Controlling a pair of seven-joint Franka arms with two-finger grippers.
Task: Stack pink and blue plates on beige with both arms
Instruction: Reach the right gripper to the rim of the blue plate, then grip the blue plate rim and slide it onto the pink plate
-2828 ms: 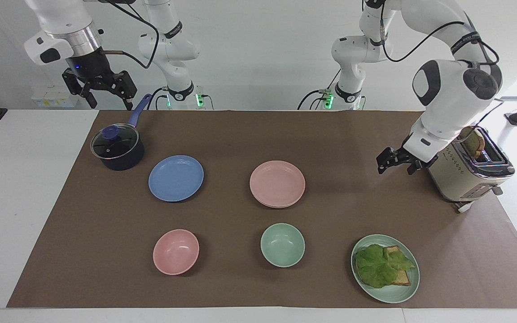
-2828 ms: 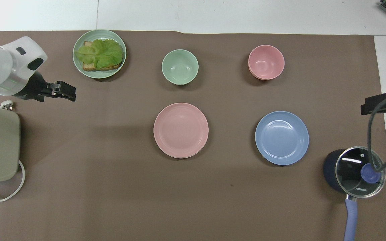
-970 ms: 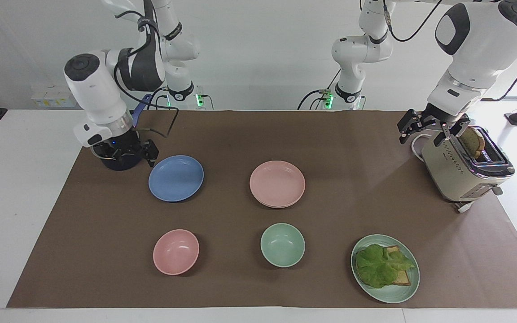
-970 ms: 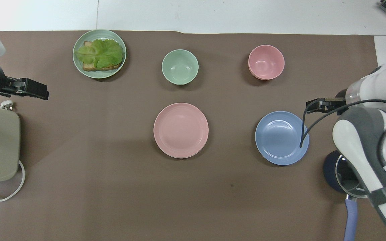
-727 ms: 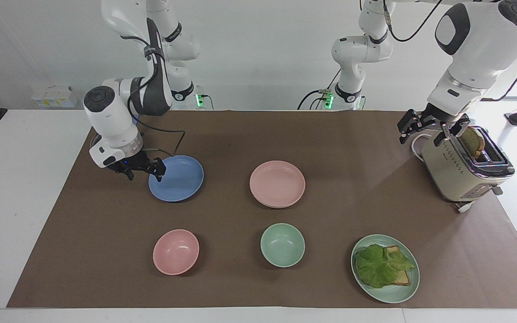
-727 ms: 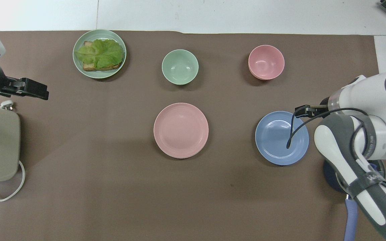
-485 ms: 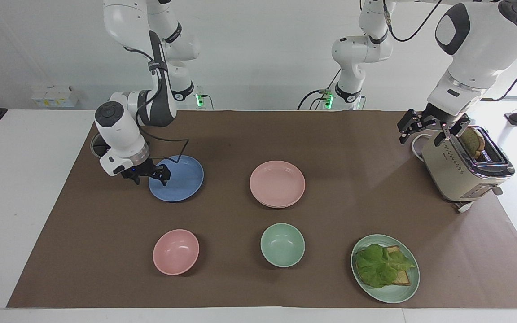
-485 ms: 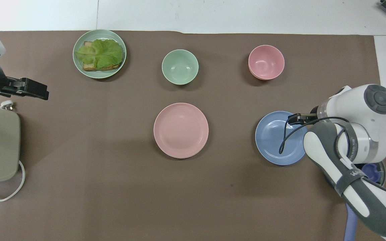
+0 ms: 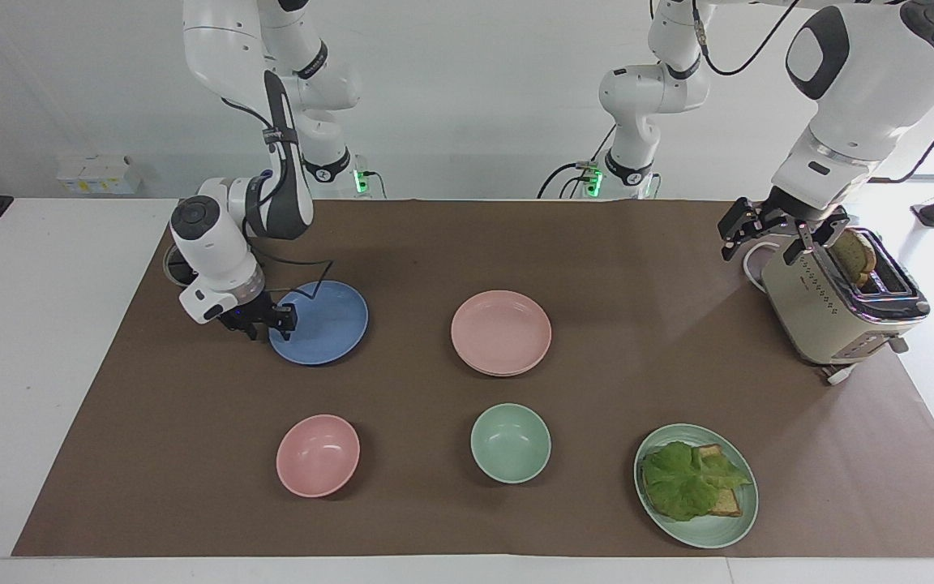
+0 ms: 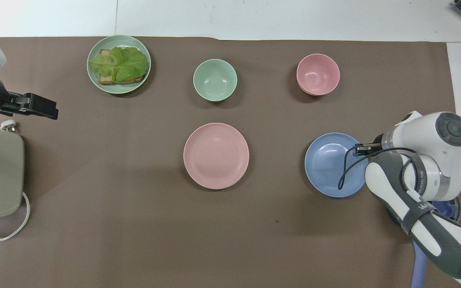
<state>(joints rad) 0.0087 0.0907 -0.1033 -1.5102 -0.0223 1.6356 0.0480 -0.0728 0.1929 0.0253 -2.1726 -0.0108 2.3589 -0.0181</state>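
The blue plate (image 9: 325, 320) (image 10: 330, 165) lies flat on the brown mat toward the right arm's end. My right gripper (image 9: 268, 318) (image 10: 360, 149) is down at this plate's rim, on the edge toward the right arm's end. The pink plate (image 9: 501, 328) (image 10: 216, 155) sits mid-table. A thin pale rim (image 9: 502, 372) under it looks like the beige plate, which is otherwise hidden. My left gripper (image 9: 765, 242) (image 10: 42, 108) hangs open and empty in the air beside the toaster, where the left arm waits.
The right arm largely covers a dark saucepan (image 9: 176, 268). A beige toaster (image 9: 840, 312) holding bread stands at the left arm's end. Farther from the robots lie a pink bowl (image 9: 318, 454), a green bowl (image 9: 511, 443) and a mint plate (image 9: 710, 531) with lettuce and toast.
The right arm swung down from over the saucepan and brought its gripper to the blue plate's rim. The left arm pulled back up beside the toaster, then stayed still. No plate moved.
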